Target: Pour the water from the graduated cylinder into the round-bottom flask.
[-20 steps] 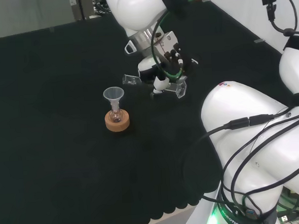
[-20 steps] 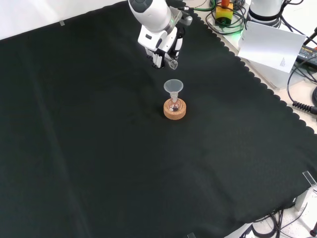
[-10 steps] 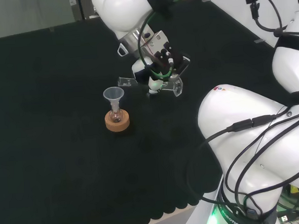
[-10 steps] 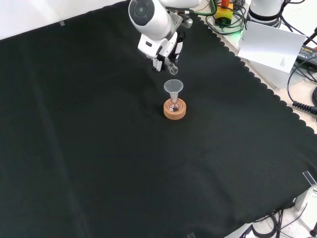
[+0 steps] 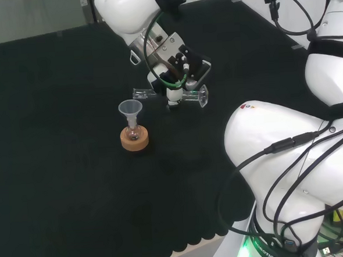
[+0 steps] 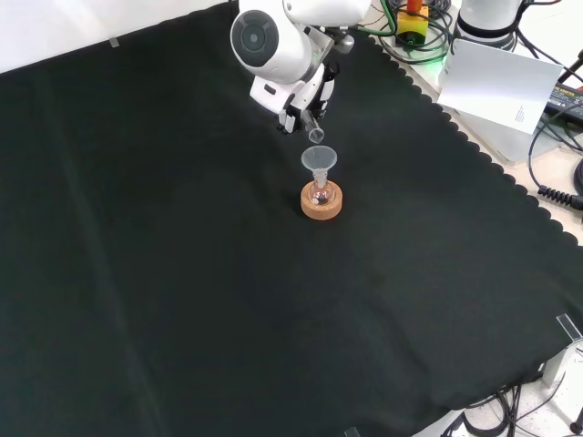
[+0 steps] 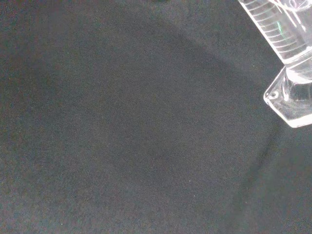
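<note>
Black cloth [image 5: 58,188] is lying under the hand [image 5: 176,67], whose fingers are gripping the graduated cylinder [image 5: 169,93] nearly level, mouth pointing toward the funnel [image 5: 130,109].

On my head view the round-bottom flask [image 5: 133,132] sits in its stand [image 5: 134,139] on the desk [image 5: 57,170], a funnel [image 5: 131,109] in its neck. The graduated cylinder [image 5: 184,95] lies tilted in the robot hand [image 5: 176,70], up and right of the funnel.
</note>
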Motion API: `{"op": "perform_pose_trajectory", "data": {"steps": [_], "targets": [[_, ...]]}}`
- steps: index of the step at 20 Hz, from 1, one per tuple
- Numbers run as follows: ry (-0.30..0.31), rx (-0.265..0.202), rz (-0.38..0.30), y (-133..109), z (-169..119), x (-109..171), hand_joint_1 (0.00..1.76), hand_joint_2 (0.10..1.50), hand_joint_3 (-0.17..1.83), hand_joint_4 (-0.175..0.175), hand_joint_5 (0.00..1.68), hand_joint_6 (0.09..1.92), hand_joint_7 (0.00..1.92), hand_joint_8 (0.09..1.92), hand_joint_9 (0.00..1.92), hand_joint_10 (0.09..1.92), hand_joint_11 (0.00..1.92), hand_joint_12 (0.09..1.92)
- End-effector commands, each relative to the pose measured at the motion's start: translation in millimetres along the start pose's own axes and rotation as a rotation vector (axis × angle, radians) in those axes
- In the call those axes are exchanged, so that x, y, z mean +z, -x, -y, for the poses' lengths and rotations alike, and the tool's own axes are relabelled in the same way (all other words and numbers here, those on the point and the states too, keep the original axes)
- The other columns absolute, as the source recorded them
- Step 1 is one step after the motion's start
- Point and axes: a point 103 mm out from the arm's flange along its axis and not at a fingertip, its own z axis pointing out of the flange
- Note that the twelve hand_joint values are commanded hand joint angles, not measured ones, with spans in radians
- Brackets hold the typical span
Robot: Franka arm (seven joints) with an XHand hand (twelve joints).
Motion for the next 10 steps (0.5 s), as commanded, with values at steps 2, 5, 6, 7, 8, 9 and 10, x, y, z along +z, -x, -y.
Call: {"op": "perform_pose_trajectory", "data": {"steps": [2, 5, 6, 7, 8, 9, 10], "targets": [[-0.046, 0.017, 0.014, -2.0, 2.7, -3.0, 1.13, 1.15, -0.01, -0.148, 0.93, 1.1, 1.22, 0.42, 1.48, 0.09, 1.23, 0.75], [-0.061, 0.022, 0.04, -4.5, 2.4, -3.9, 1.13, 1.15, -0.01, -0.149, 0.93, 1.1, 1.22, 0.41, 1.48, 0.09, 1.23, 0.75], [-0.064, 0.021, 0.041, -5.2, 2.5, -4.3, 1.13, 1.15, -0.01, -0.149, 0.93, 1.1, 1.22, 0.41, 1.48, 0.09, 1.23, 0.75], [-0.066, 0.022, 0.043, -5.8, 2.8, -4.7, 1.13, 1.15, -0.01, -0.149, 0.93, 1.1, 1.22, 0.41, 1.48, 0.09, 1.23, 0.75], [-0.071, 0.027, 0.055, -6.7, 2.9, -5.2, 1.13, 1.15, -0.01, -0.148, 0.93, 1.1, 1.22, 0.41, 1.48, 0.09, 1.23, 0.75], [-0.082, 0.03, 0.065, -7.3, 2.8, -5.4, 1.13, 1.15, -0.01, -0.148, 0.93, 1.1, 1.22, 0.41, 1.48, 0.09, 1.23, 0.75], [-0.09, 0.031, 0.068, -7.6, 2.9, -5.7, 1.13, 1.15, -0.01, -0.148, 0.93, 1.1, 1.22, 0.41, 1.48, 0.09, 1.23, 0.75]]}}
